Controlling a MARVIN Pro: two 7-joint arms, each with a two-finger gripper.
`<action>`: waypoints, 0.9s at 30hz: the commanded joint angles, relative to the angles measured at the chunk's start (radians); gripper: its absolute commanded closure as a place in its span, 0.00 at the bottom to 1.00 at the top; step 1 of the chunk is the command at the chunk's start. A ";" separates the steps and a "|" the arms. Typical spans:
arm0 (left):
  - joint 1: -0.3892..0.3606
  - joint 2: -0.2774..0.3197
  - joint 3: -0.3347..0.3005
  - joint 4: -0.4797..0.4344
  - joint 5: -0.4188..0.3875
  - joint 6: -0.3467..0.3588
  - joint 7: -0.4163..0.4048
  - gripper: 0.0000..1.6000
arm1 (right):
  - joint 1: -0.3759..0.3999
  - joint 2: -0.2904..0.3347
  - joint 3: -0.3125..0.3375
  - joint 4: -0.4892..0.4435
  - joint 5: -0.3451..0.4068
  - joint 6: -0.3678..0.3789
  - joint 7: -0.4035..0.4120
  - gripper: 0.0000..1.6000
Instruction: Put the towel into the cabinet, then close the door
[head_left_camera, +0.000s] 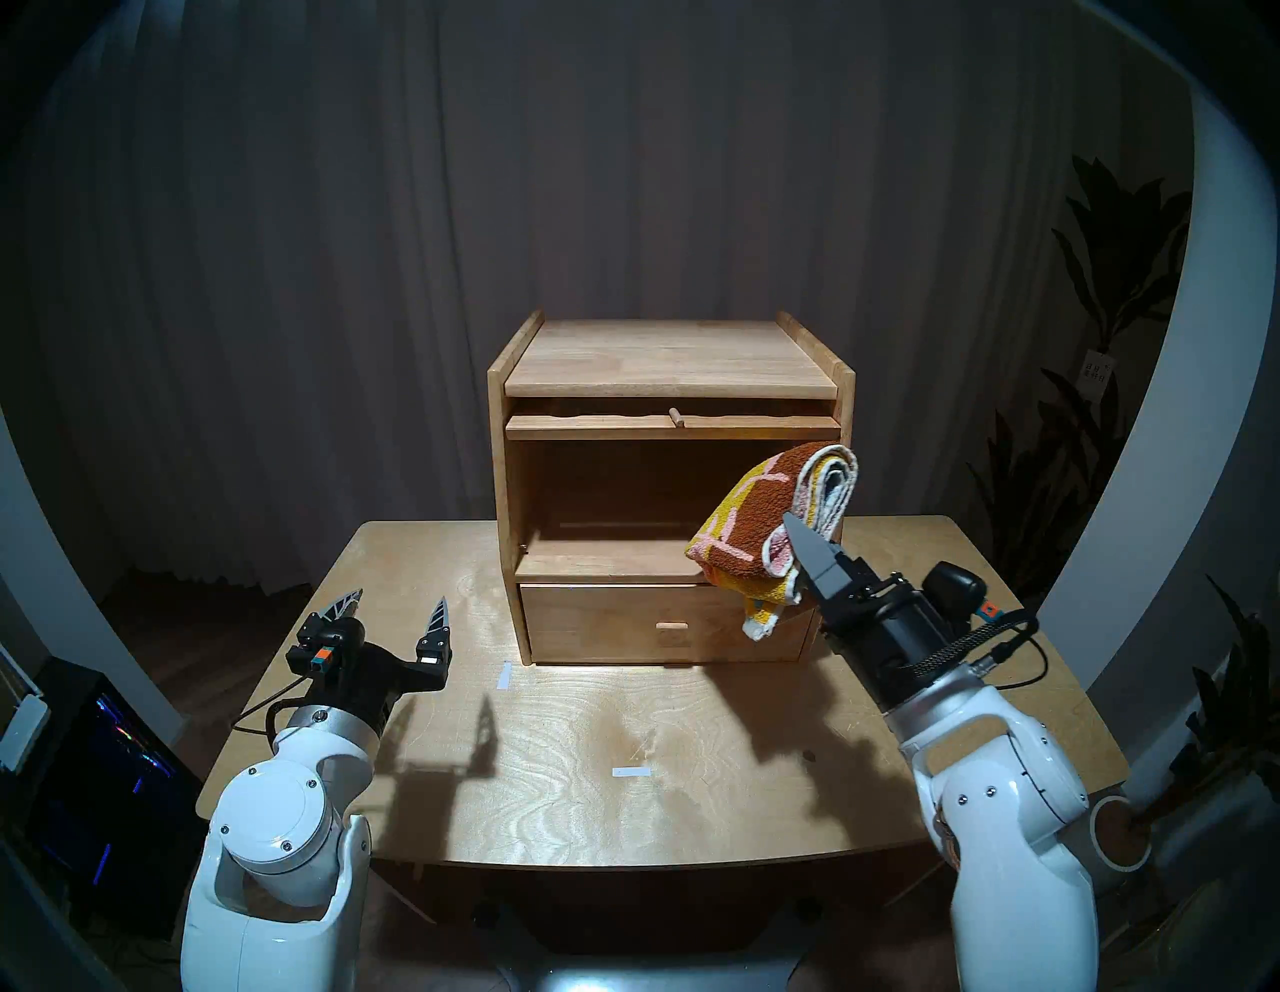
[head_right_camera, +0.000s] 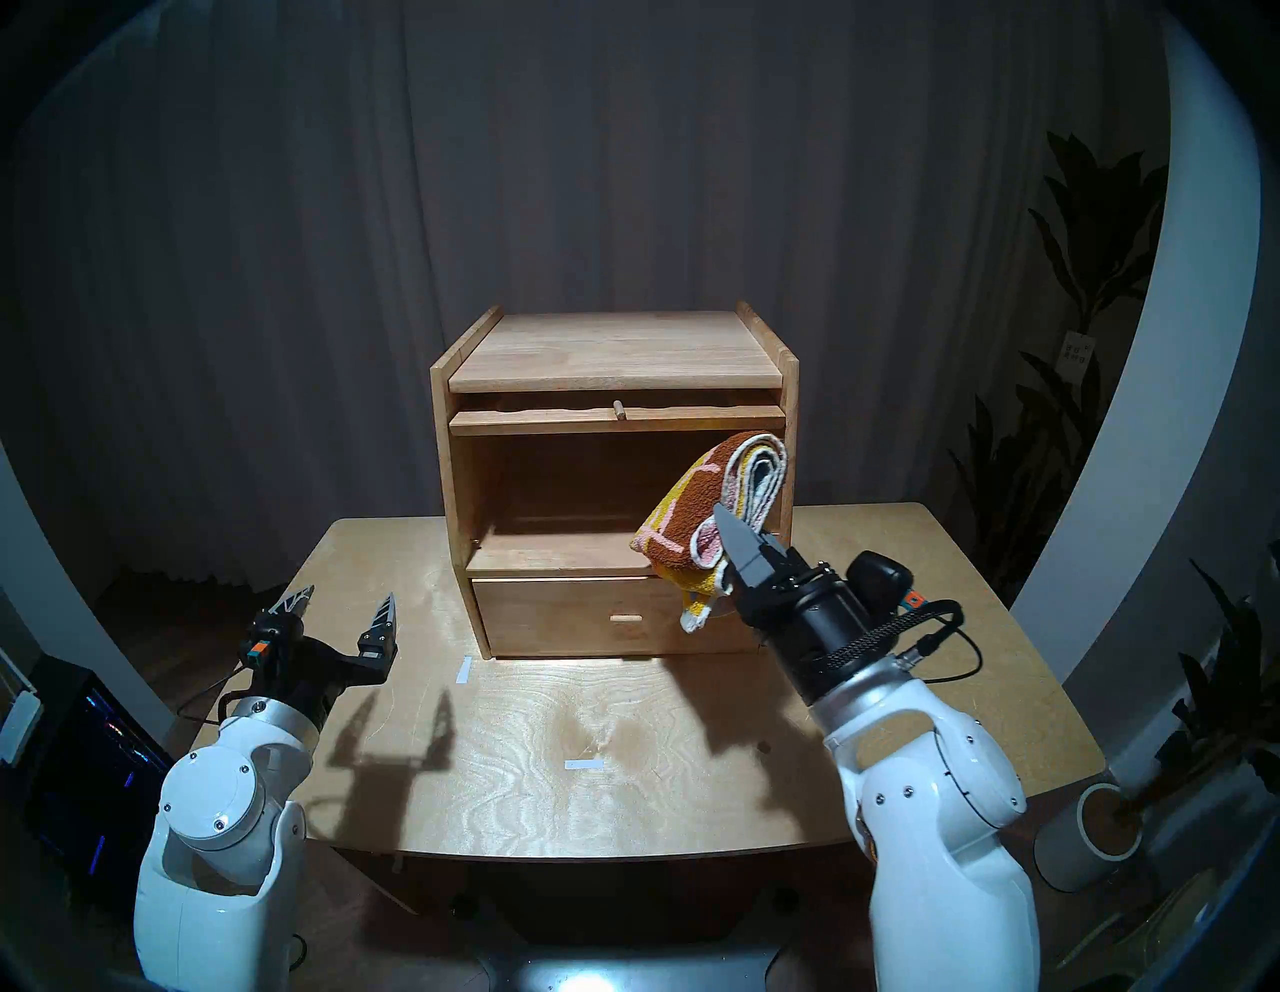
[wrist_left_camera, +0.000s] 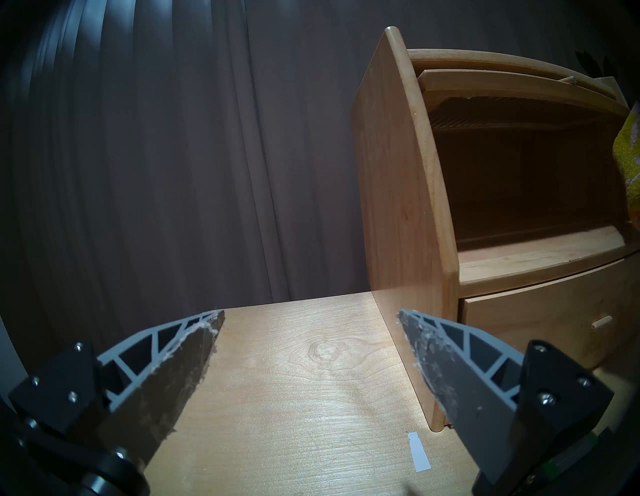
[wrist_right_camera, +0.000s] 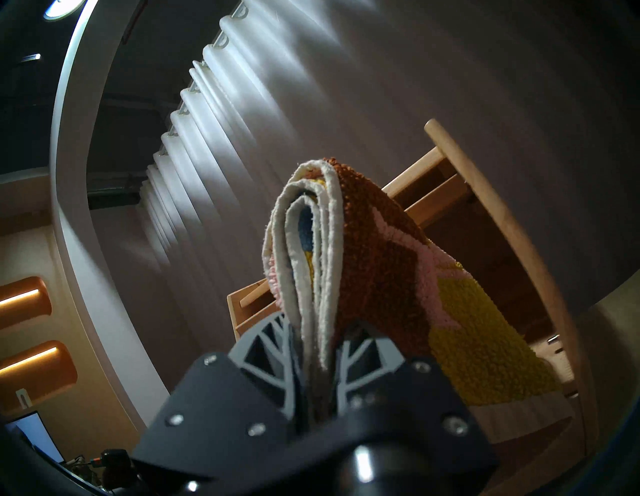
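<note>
Right wrist view: the right hand (wrist_right_camera: 313, 353) is clamped on the thick, fuzzy mustard-and-brown folded towel (wrist_right_camera: 374, 263) at its cream edges, held before the light-wood cabinet (head_left_camera: 668, 360) opening's right side; soft, light, floppy, so grip all layers; left hand (head_left_camera: 398, 613) spread wide, empty.

The cabinet (head_left_camera: 670, 485) is standing at the centre of the frame, on the far half of the table (head_left_camera: 589, 783). Its door (head_left_camera: 672, 426) is lying flat, tucked in under the top, above the open compartment; the drawer (head_left_camera: 665, 623) is sitting below. The towel (head_left_camera: 776, 533) is hanging in the air at the compartment's right edge, right of centre, partly overlapping the drawer's right end. The left gripper (head_left_camera: 400, 613) is hovering at lower left, well apart from the cabinet.
</note>
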 joint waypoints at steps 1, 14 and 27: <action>-0.004 -0.001 0.002 -0.022 -0.002 -0.005 0.000 0.00 | 0.117 0.017 -0.037 0.003 -0.087 -0.065 0.003 1.00; -0.004 -0.001 0.002 -0.021 -0.002 -0.005 0.000 0.00 | 0.256 0.083 -0.024 0.084 -0.233 -0.087 0.007 1.00; -0.004 -0.001 0.002 -0.022 -0.002 -0.005 0.000 0.00 | 0.393 0.066 -0.103 0.386 -0.390 -0.190 0.010 1.00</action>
